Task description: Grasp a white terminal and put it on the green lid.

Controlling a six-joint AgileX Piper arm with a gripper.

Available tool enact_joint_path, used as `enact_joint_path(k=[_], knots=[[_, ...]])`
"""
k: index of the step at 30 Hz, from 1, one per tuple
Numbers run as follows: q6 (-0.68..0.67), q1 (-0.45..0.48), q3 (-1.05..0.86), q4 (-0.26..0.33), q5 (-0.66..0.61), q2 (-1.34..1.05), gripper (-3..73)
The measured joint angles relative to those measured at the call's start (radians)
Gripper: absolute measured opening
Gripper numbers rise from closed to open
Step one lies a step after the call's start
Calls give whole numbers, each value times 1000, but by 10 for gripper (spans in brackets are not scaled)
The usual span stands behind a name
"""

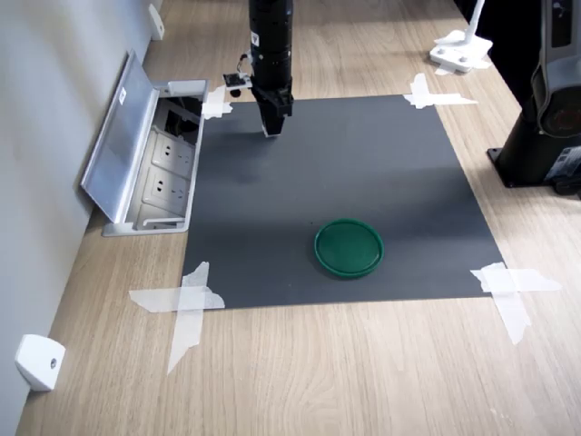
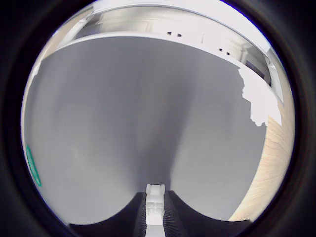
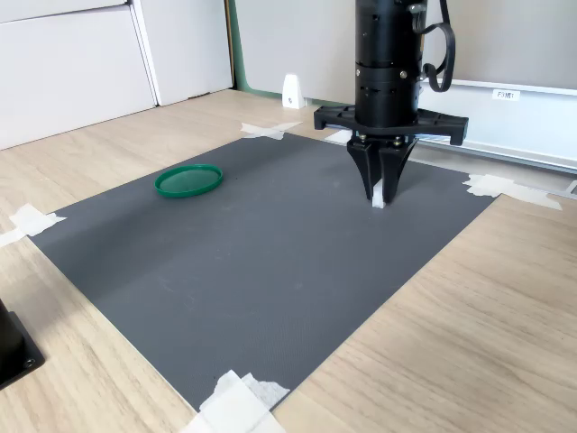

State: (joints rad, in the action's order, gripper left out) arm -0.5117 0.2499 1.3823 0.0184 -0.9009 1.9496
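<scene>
A dark mat (image 1: 345, 182) is taped to the wooden bench (image 1: 363, 372). The gripper (image 3: 380, 194) is closed on the terminal (image 3: 379, 200), low over the mat's far side. The grasp looks done; the carry to the empty lid (image 1: 349, 247), well apart, remains.

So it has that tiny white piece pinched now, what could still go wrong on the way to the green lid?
1. The terminal is tiny and sits at the very tips of the gripper; it might slip or twist out during the move.
2. The lid lies well away across the mat, so there is a long carry on which to lose it.
3. The lid looks light and loose, with a raised rim; a misplaced drop could bounce off or nudge it.
</scene>
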Motion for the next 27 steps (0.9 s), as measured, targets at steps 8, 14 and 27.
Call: enact_joint_path(k=[8, 14, 27], knots=[[5, -210, 1, 34, -65, -139, 83], [46, -400, -14, 52, -124, -200, 83], [93, -582, -259, 62, -47, -253, 83]])
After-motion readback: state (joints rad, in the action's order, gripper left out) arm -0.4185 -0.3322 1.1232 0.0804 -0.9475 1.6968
